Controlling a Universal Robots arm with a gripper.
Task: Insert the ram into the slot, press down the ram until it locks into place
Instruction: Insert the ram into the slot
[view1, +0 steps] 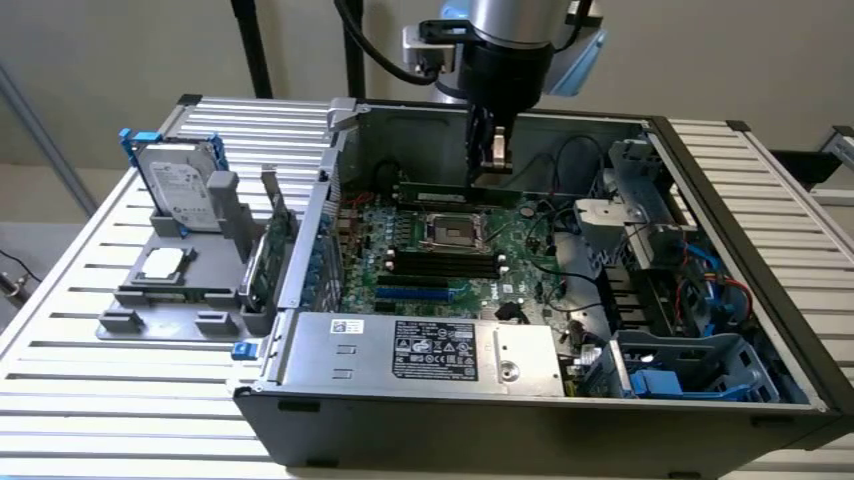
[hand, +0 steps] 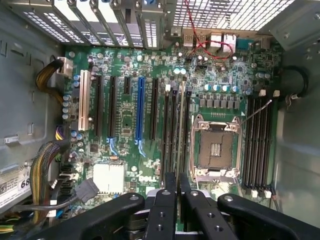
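My gripper (view1: 494, 168) hangs inside the open computer case, shut on the ram (view1: 441, 190), a long green stick held level just above the motherboard (view1: 521, 270). In the wrist view the ram (hand: 181, 125) shows edge-on as a thin pale line running out from between the black fingers (hand: 165, 205). It runs along the bank of long black slots (hand: 170, 130) beside the square processor socket (hand: 215, 147). I cannot tell which slot it is over, or whether it touches one. A second bank of slots (hand: 257, 142) lies on the socket's other side.
The case walls (view1: 334, 170) close in the board. Cable bundles (hand: 45, 160) and a power supply (view1: 414, 350) sit at one end, a drive cage (view1: 654, 230) on the exterior view's right. Outside on the left stand a hard drive (view1: 180, 190) and an upright green card (view1: 276, 250).
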